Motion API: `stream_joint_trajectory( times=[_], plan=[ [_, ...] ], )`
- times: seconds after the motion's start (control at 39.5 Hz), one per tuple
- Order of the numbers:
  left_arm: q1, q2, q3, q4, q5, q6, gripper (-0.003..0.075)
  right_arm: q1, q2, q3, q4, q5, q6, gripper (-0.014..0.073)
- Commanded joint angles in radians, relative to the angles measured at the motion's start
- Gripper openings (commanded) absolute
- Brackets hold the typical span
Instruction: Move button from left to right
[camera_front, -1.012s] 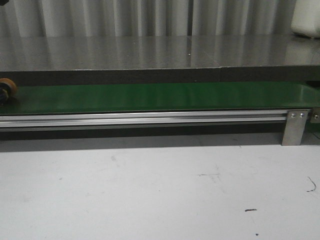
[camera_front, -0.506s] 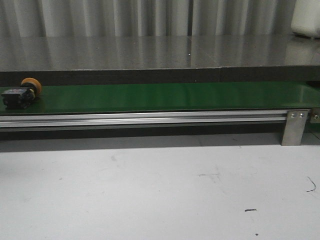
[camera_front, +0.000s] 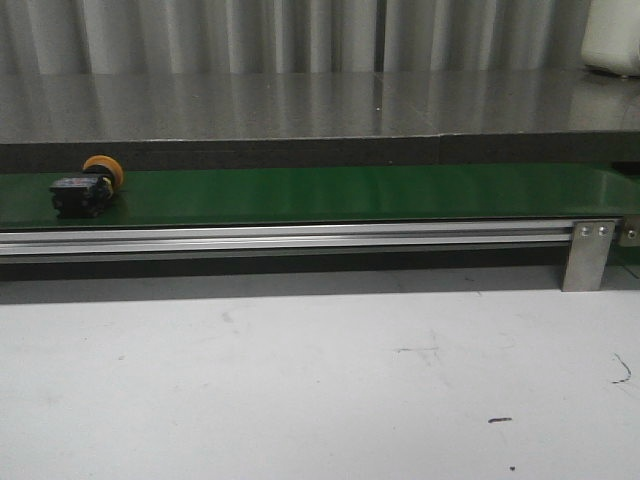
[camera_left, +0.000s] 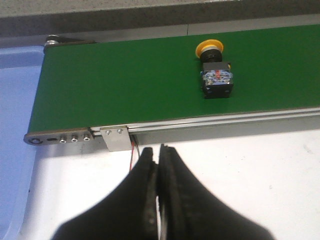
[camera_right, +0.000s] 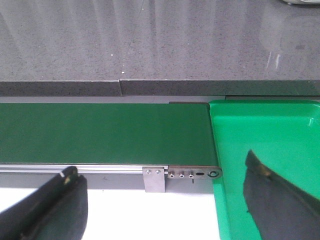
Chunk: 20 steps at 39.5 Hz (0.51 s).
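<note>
The button (camera_front: 88, 187) lies on its side on the green conveyor belt (camera_front: 350, 192), near the belt's left end in the front view; orange cap faces away, toward the grey counter (camera_front: 300, 105). Coloured marks on its front face too small to read. Left gripper (camera_left: 159, 165) is clenched, empty, above the white table (camera_front: 320, 380), well apart from the button. Right gripper (camera_right: 165, 192) is spread wide, fingertips cut off by the frame edge, one finger over a green tray (camera_right: 265, 145) at the belt's right end. Neither gripper shows in the front view.

Left tool (camera_left: 159, 155) closed, right tool (camera_right: 162, 180) wide.
</note>
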<state>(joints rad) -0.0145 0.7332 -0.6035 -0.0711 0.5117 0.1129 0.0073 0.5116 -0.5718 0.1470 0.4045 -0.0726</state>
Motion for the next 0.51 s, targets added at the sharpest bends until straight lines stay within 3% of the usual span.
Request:
stream_joint_trajectory(
  times=[0.0,0.25,0.48],
  plan=[
    [-0.008,-0.127,0.076,-0.005,-0.124,-0.007,-0.0021,0.001,0.008,-0.037,-0.004,-0.079,-0.003,0.0645],
    [-0.008,-0.475,0.238,-0.005,-0.238,-0.007,-0.0021,0.001,0.008,-0.037,-0.004,-0.079,-0.003,0.0645],
    [-0.008,-0.598,0.251,-0.005,-0.234,-0.007,-0.0021,0.001,0.008,-0.037,-0.004,-0.079,-0.003,0.0645]
  ],
)
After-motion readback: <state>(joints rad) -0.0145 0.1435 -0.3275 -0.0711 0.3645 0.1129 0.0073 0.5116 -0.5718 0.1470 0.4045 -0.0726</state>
